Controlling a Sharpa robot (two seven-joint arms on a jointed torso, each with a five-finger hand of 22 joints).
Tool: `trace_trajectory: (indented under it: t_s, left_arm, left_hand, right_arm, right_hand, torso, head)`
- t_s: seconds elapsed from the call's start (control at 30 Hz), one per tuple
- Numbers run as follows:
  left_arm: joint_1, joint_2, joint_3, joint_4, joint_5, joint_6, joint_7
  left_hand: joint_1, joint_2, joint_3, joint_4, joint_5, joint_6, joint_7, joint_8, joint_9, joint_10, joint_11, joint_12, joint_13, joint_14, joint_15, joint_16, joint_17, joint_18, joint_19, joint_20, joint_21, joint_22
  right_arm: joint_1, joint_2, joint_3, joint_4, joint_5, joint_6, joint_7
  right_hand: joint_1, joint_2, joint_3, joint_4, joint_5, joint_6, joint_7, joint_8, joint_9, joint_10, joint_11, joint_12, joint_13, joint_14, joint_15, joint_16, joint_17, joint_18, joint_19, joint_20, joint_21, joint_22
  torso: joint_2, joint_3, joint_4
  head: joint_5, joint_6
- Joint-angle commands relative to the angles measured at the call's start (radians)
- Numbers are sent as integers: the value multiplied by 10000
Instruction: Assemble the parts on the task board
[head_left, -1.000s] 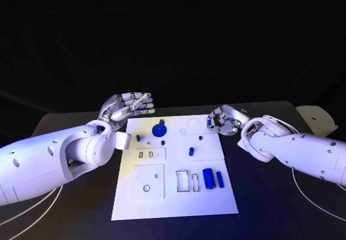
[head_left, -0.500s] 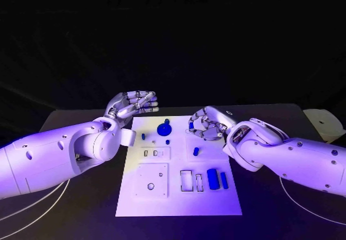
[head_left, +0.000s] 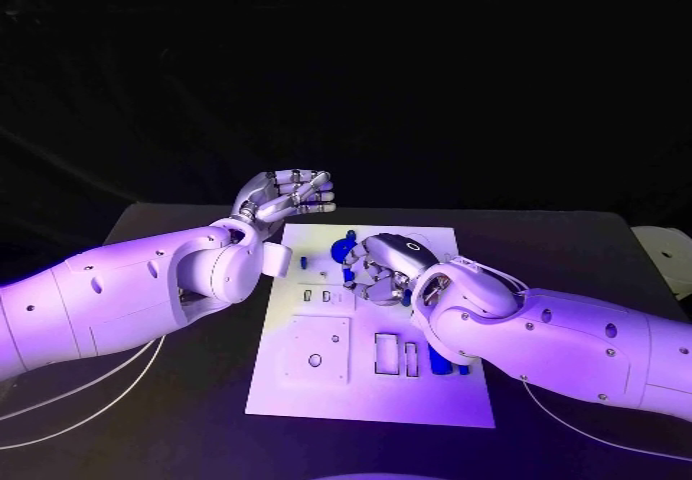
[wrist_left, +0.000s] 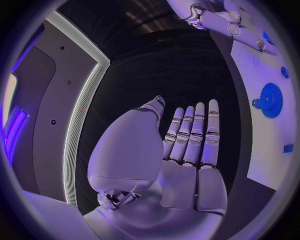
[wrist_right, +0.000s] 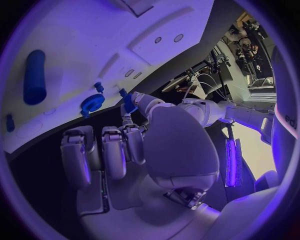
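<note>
The black tabletop (head_left: 577, 260) spreads from a dark far edge, behind which the room is black with no detail to make out. Thin pale cables (head_left: 72, 395) trail over its left side.

The white task board (head_left: 346, 390) lies in the middle of the tabletop, long side running from far edge to near edge. A raised square plate (head_left: 315, 352) with a small round hole sits at its near left, and a pair of narrow upright slots (head_left: 391, 354) lies just beside that plate toward the board's centre.

The left hand (head_left: 286, 200) hangs over the bare tabletop just off the board's far left corner; in the left wrist view its fingers (wrist_left: 195, 132) lie straight and side by side, palm open, holding nothing. The right hand (head_left: 378, 268) is over the far half of the board, its fingers (wrist_right: 103, 155) curled downward; whether anything is pinched under them I cannot tell.

A blue gear (wrist_left: 270, 100) stands on the board near its far edge, partly hidden by the right hand in the head view. A blue cylinder (wrist_right: 35, 76) stands upright on the board in the right wrist view. A small blue peg (head_left: 320, 258) stands close to the far left corner.
</note>
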Motion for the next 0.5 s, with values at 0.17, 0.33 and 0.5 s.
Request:
trace_trajectory:
  t_s: [0.17,0.33,0.5]
  left_arm:
    - [10,95,9,-38,16,176,53]
    - [10,138,9,-91,16,180,52]
    - [10,174,9,-150,16,189,52]
  left_hand:
    - [-6,8,76,5,21,66,321,-31,-1,22,37,0,1,51,1,-36,16,147,-11,21,-41,-1]
    - [-6,8,76,5,21,66,321,-31,-1,22,37,0,1,51,1,-36,16,147,-11,21,-41,-1]
    - [-6,8,76,5,21,66,321,-31,-1,22,37,0,1,51,1,-36,16,147,-11,21,-41,-1]
  right_arm:
    - [-231,438,-49,-419,-938,394,-675]
    - [-327,628,-71,-619,-1024,464,-723]
    - [-405,793,-91,-740,-1083,542,-723]
  right_hand:
    - [-34,101,33,-1,-9,56,-21,90,114,41,-26,4,1433,1042,-94,55,2633,-69,1081,-68,45,2632]
    - [-46,100,32,3,-13,58,-22,95,117,35,-26,-4,1426,1042,-94,55,2633,-69,1081,-68,45,2632]
    - [-62,93,27,5,-20,56,-23,101,121,37,-26,-2,1429,1042,-94,55,2633,-69,1081,-69,45,2632]
  torso:
    - [15,-33,32]
    - [10,-18,35]
    - [3,-10,2]
  head:
    - [176,-81]
    - [253,-144]
    - [335,-156]
